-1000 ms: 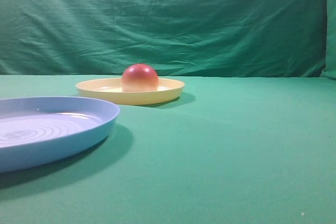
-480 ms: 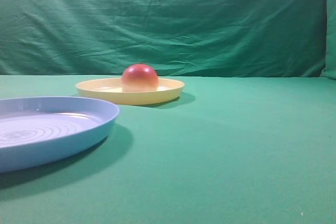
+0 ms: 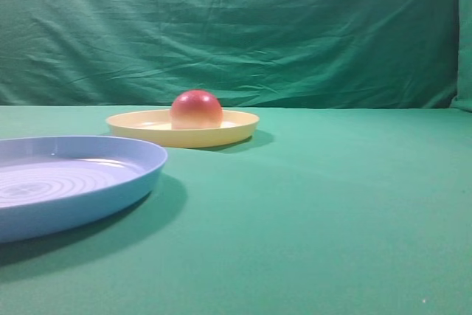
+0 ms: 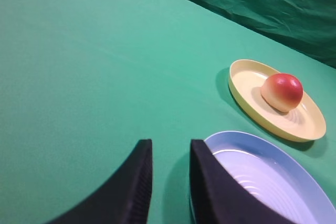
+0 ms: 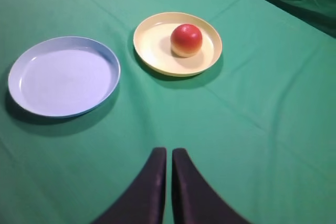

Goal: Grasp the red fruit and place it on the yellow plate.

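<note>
**Fruit already on the yellow plate, both arms pulled back**

The green table carries a blue plate toward its near left, with the yellow plate just beyond. The red fruit sits inside it, base down, well ahead of both grippers. The right gripper is pressed together, empty; the left gripper stands slightly spread beside the blue plate. Nothing has moved since a second ago.

fruit on plate, second plate beside
</note>
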Controlling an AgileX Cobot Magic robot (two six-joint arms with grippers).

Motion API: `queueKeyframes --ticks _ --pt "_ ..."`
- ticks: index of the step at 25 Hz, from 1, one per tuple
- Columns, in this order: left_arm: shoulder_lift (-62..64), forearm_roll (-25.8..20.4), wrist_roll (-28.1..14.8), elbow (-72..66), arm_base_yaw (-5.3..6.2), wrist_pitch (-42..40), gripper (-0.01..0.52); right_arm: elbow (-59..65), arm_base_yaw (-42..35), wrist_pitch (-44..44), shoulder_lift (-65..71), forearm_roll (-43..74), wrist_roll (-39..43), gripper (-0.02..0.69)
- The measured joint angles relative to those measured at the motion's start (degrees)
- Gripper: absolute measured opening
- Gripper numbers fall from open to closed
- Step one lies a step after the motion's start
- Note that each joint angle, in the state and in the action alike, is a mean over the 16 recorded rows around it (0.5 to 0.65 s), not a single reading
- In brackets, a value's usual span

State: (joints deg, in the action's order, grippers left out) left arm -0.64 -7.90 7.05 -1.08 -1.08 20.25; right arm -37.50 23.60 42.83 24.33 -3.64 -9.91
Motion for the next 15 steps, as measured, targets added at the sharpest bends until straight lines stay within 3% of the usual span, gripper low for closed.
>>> queueKeyframes --ticks 15 --pt "0.0 0.0 0.0 0.0 0.00 0.0 0.157 27.8 -16.3 -16.0 -20.6 -0.8 0.1 0.000"
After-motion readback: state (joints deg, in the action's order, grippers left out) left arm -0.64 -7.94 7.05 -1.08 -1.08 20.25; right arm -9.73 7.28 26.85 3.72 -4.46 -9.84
